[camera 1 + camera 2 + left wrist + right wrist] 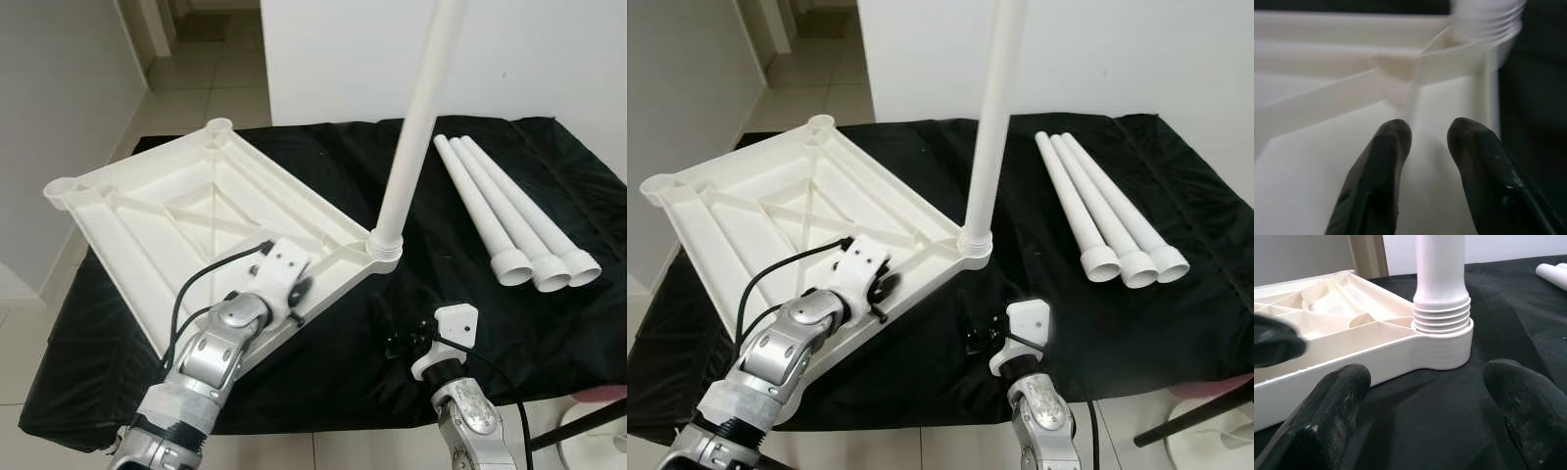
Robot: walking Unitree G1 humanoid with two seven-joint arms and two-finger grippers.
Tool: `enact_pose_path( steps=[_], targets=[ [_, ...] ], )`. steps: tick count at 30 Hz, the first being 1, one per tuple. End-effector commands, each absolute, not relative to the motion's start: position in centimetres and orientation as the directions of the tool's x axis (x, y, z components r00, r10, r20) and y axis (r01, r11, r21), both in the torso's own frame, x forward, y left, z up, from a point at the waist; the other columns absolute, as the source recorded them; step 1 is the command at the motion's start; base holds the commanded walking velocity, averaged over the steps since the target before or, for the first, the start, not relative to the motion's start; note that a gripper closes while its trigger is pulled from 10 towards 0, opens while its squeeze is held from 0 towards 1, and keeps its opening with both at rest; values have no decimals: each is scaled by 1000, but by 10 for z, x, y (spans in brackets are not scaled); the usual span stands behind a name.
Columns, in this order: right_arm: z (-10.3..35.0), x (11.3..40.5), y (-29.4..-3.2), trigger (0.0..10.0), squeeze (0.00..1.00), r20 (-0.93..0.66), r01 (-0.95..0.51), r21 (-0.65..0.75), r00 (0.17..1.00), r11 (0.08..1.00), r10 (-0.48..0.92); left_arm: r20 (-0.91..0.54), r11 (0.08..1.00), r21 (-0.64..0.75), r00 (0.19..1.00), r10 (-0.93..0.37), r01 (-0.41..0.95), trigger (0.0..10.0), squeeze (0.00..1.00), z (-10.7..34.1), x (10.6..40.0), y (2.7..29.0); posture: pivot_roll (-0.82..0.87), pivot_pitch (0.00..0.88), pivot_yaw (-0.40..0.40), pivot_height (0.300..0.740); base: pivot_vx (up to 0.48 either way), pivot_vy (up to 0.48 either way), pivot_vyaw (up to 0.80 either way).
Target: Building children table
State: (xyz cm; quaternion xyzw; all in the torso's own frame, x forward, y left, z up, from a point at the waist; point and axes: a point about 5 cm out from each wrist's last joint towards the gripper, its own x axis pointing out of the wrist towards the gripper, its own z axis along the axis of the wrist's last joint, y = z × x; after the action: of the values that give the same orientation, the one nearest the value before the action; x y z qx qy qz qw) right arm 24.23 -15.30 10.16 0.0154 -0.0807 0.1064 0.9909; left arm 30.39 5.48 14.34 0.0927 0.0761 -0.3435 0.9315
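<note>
Frankly, the tall leg (416, 117) worries me most: it stands upright in the near right corner socket of the upturned white tabletop (147, 211), and its threads still show above the socket, so I judge it not fully screwed home. My left claw (1427, 134) is moving over the tabletop's near edge, fingers parted a little and gripping nothing, the ribs of the underside just beyond them. My right claw (1425, 406) is wide open and empty, low over the black-draped surface (343, 372), near the socket and aimed at the leg's base. If I close on that leg off-centre or push sideways, it could lean, bind its threads or tip the tabletop. Pressing too lightly with my left would let the tabletop slide on the cloth. The three spare legs (519, 220) lie side by side on the right, close together.
</note>
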Motion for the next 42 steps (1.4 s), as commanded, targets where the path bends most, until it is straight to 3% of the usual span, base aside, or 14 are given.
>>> enact_pose_path(
  steps=[1,3,4,12,19,28,42],
  targets=[
    [98,243,-151,10000,0,157,-205,16,967,979,200,-156,681,160,700,-697,714,10000,1000,150,297,49,-68,0,67,740,0,0,0],
    [98,243,-151,10000,0,157,-205,16,967,979,200,-156,681,160,700,-697,714,10000,1000,150,297,49,-68,0,67,740,0,0,0],
    [98,243,-151,10000,0,158,-205,16,967,979,200,-130,662,196,688,-714,723,10000,0,154,295,48,-68,0,67,740,0,0,0],
    [99,250,-150,10000,0,169,-209,12,964,978,204,13,589,260,607,-795,765,10000,0,174,275,65,-51,0,62,740,0,0,0],
    [101,255,-148,10000,0,178,-205,13,964,979,199,-8,501,198,512,-859,843,10000,0,172,254,91,-39,0,59,740,0,0,0],
    [102,261,-146,10000,0,190,-201,14,962,980,194,-106,492,202,518,-849,847,10000,0,160,249,122,-24,0,58,740,0,0,0],
    [109,269,-152,10000,0,214,-179,-7,961,984,176,-207,580,187,609,-766,793,10000,0,146,253,172,-30,0,49,740,0,0,0]
  ],
)
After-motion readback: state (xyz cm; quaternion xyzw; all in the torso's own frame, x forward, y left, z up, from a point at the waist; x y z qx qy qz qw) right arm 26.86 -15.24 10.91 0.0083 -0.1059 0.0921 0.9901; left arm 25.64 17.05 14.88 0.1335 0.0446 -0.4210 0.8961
